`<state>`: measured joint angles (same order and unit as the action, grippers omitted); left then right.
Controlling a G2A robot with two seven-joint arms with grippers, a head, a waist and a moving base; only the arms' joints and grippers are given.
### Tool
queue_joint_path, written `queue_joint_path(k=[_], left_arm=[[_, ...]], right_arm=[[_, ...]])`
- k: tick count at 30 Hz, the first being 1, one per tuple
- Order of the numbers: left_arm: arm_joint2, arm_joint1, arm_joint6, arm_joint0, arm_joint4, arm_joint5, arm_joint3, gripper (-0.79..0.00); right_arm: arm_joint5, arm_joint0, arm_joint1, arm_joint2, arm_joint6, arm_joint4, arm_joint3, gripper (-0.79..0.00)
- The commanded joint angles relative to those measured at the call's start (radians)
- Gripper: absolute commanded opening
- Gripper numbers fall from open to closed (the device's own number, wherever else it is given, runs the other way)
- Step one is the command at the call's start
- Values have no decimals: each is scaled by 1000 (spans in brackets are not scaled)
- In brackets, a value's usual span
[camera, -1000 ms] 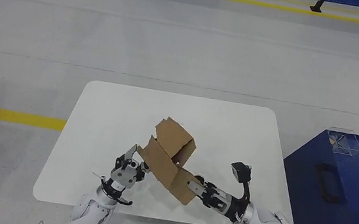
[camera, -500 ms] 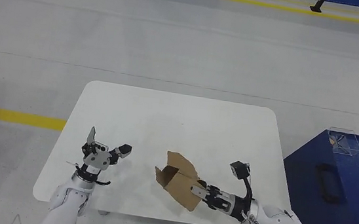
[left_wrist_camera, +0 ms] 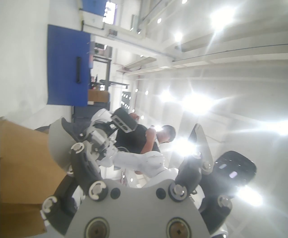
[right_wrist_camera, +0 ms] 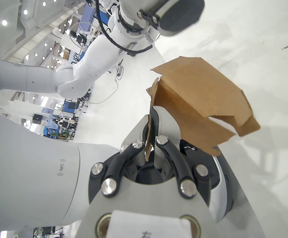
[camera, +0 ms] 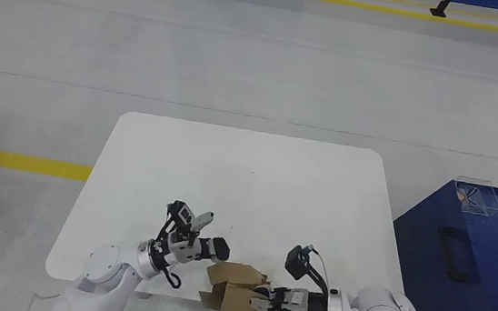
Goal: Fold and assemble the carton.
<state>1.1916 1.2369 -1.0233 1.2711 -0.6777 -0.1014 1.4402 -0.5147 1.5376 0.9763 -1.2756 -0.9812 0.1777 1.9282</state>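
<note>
The carton [camera: 236,291] is at the 6 o'clock edge of the table [camera: 230,163]. It looks light, thin and easily buckled. The right gripper [right_wrist_camera: 151,119] pinches one wall edge. The left gripper [camera: 211,231], fingers spread, hangs at the carton's 10 o'clock. Holds near the creases are probably safest.

Top camera above table [camera: 248,160]; wrist cameras close beside shared carton [right_wrist_camera: 198,97].

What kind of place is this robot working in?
Probably a big factory-style hall or test floor: a painted floor with yellow lines, bright lamps high overhead, and a blue cabinet beside the white table.
</note>
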Motion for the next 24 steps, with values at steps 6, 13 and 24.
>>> queue_joint_path(k=[6,13,24], left_arm=[[-51,1,-29,-42,60,82,-48,0],[-43,1,-50,-42,21,55,-44,0],[-1,-9,-73,-76,59,1,-109,0]], right_arm=[[3,31,-11,-59,38,4,56,-785],[6,41,-12,-78,70,-42,61,-785],[23,36,-16,-91,66,-51,75,-785]])
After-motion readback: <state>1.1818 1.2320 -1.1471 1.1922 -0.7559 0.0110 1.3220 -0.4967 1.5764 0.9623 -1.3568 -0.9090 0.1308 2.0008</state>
